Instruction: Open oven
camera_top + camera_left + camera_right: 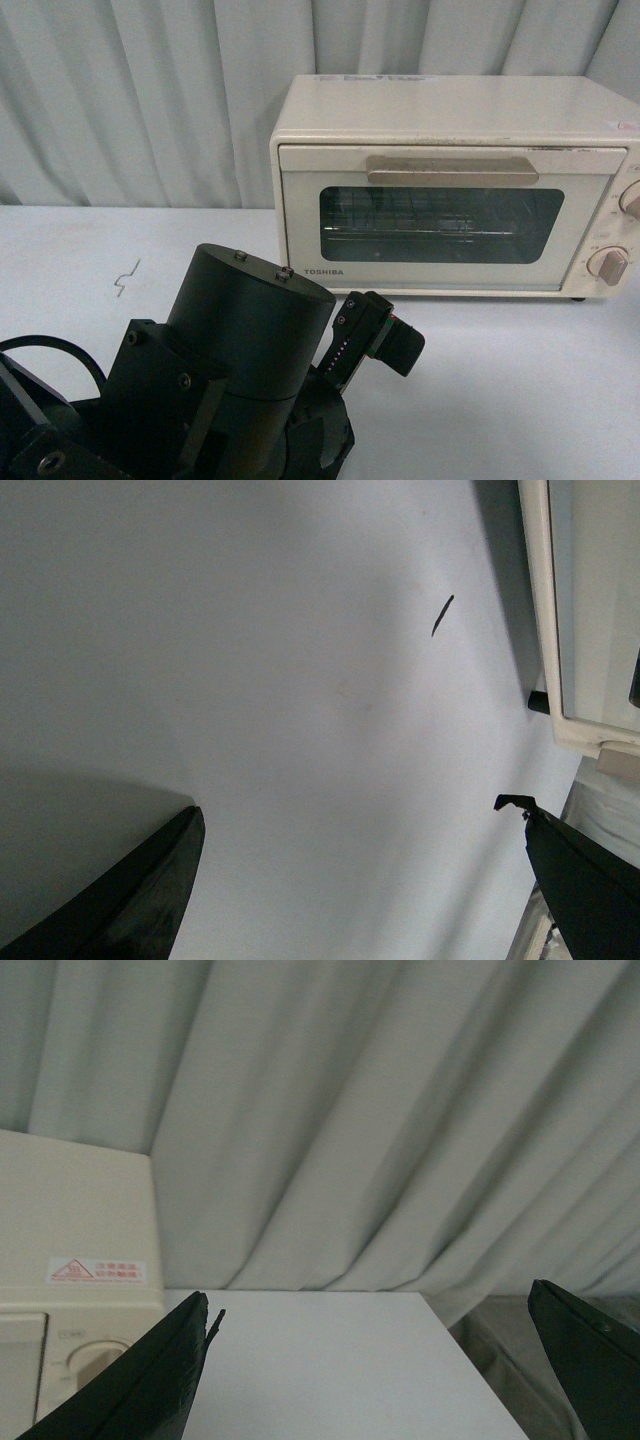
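Oven [455,190] on white table [520,400], curtain [150,100] behind.

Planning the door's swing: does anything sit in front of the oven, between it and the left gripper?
Nothing visible does. The oven door is shut; the table before it is bare, and the open left gripper sees only bare table up to the oven.

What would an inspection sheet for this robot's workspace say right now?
Surface: white table, with a small dark mark.
Job's things: oven, door shut; handle at the door's top, untouched.
Clutter: nothing seen.
Grippers: left gripper open, empty, above the table near the oven; right gripper open, empty.
Cables: black cable looped beside the left arm.
Surroundings: pale curtain behind.
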You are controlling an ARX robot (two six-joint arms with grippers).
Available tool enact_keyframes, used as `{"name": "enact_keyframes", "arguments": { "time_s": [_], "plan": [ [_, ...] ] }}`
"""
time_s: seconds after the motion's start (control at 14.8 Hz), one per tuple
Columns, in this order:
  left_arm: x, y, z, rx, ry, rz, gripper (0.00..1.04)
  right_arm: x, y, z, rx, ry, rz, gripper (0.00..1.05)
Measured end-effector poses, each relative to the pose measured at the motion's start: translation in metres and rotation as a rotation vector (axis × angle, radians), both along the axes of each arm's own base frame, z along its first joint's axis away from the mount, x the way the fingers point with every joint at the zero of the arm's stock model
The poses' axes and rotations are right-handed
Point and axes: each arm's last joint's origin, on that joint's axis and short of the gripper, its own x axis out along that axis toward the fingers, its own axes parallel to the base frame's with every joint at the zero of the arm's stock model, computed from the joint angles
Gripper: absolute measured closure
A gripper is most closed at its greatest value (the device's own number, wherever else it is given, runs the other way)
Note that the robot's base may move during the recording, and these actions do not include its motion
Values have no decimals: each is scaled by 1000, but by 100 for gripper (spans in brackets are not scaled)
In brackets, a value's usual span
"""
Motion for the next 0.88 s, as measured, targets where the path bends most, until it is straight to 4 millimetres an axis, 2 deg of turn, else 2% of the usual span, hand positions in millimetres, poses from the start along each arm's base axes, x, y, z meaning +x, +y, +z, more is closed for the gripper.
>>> {"name": "enact_keyframes", "arguments": {
  "time_s": [0.07, 0.14, 0.34, 0.41, 0.75, 0.88],
  "plan": [
    [0, 0, 0, -1, 2, -1, 7, 82, 17, 18, -125, 107, 87, 11],
    [0, 0, 0, -1, 1, -1, 7, 108, 27, 23, -191, 146, 128, 26],
    [0, 0, 0, -2, 1, -2, 7, 132, 48, 33, -355, 138, 231, 53],
    [0, 0, 0, -2, 1, -1, 7, 134, 55, 34, -446, 124, 281, 64],
    [0, 0, 0, -2, 1, -1, 7, 137, 69, 16, -780, 213, 484, 100],
    [0, 0, 0, -2, 1, -2, 7, 135, 70, 5, -880, 258, 551, 103]
  ]
}}
